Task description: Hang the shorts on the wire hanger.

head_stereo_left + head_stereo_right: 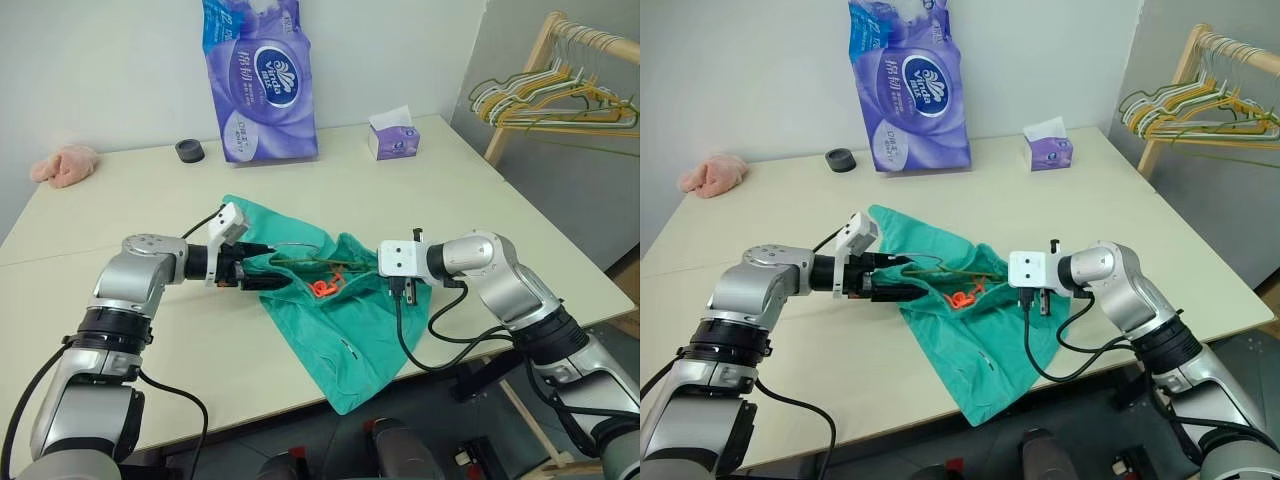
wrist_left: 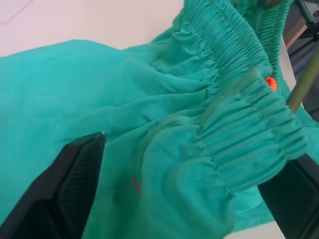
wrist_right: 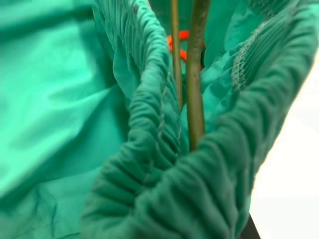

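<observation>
wire hanger [image 1: 305, 262] — mostly hidden inside shorts [image 1: 340, 320] | right pincer [image 1: 372, 272] — buried in cloth

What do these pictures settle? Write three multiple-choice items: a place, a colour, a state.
1. The fluffy pink cloth lump lies: A at the cream table's far left corner; B on the floor; C on a clothes rack.
2. The teal-green cloth shorts' drawstring is: A white; B orange; C black.
3. The left gripper is: A shut on a hanger; B open; C shut on the drawstring.
Key: 1A, it sits by the wall; 2B, orange shows at the waistband; 3B, its fingers stand apart.
</observation>
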You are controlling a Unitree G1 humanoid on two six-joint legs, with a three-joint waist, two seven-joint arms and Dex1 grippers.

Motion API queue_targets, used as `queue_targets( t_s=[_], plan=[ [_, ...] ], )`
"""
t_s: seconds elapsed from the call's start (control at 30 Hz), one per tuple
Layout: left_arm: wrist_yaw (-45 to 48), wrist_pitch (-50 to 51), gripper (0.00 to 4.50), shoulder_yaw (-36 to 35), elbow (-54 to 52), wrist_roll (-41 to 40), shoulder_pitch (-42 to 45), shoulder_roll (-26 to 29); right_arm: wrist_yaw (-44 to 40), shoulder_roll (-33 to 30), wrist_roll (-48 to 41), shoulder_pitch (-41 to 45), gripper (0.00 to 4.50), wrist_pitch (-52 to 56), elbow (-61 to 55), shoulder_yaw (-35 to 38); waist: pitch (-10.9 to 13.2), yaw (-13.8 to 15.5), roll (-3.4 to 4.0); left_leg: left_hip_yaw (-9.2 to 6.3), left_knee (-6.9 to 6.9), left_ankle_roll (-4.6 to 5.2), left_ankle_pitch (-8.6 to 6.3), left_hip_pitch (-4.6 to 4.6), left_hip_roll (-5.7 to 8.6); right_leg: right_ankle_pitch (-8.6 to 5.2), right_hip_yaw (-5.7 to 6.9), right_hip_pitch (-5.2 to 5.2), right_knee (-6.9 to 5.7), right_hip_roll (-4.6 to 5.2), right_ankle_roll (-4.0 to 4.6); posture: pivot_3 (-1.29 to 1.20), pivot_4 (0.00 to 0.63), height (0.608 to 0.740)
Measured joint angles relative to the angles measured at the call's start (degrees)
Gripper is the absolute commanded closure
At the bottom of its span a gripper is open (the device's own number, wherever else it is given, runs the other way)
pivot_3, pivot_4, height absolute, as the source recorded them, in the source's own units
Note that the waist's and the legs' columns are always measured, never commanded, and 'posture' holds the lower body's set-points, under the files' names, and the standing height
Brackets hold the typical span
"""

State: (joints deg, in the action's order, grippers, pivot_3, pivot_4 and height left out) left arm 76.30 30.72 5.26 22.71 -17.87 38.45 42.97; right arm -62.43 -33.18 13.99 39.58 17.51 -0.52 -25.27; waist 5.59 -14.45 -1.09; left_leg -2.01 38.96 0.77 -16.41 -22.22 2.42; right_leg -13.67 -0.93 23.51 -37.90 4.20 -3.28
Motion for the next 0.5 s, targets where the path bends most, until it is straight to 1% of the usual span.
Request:
queue_targets(
  t_s=[0.17,0.3,0.5],
  plan=[
    [1.8,-4.3,0.02,-0.8,5.9,1.2,1.0,3.1,-1.9,-1.7,-3.4,-0.9,4.50,3.1,-2.3,1.7,0.0,0.1,0.01,-0.03,0.00,0.00,0.00,0.00,0.01,0.00,0.03,0.00,0.00,0.00,0.00,-0.28,0.050,0.740],
    [2.3,-6.7,0.02,-0.8,8.9,2.4,1.9,3.3,-3.4,-3.3,-6.2,-1.3,4.50,5.9,-5.6,2.8,0.0,0.1,0.00,-0.06,0.01,0.05,-0.03,-0.05,0.02,0.00,0.05,0.00,0.02,0.03,0.00,-0.28,0.047,0.740],
    [3.8,-8.5,0.02,-0.5,9.7,3.6,2.0,3.2,-3.7,-4.2,-8.4,-2.1,4.50,9.2,-7.2,3.4,0.0,0.0,0.00,-0.06,0.00,0.11,-0.07,-0.05,0.02,0.00,0.05,0.02,0.00,0.02,0.00,-0.29,0.045,0.740]
  ],
)
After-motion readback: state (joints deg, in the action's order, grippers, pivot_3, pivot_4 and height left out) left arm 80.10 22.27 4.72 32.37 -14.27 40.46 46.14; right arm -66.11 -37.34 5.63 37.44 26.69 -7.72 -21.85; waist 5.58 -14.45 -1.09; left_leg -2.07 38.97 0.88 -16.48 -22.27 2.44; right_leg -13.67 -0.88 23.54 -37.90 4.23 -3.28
